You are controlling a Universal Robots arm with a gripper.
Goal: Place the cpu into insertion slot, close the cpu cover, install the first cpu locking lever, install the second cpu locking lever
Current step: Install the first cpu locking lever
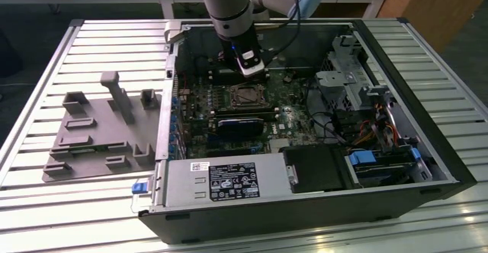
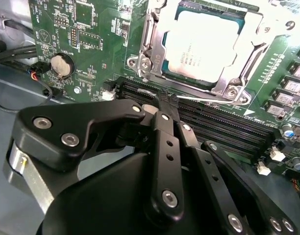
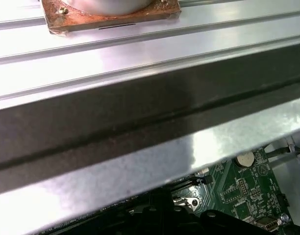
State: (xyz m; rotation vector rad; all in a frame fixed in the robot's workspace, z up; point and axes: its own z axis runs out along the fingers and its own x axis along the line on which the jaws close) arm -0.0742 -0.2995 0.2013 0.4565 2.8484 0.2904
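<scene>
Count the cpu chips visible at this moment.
1. In the second wrist view the cpu sits on the motherboard, framed by the cpu cover. The arm could hide others.

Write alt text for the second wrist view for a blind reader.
The silver-topped cpu lies framed by the cpu cover on a green motherboard. The black gripper looms in the foreground, its tip at a thin metal lever beside the long memory slots.
</scene>
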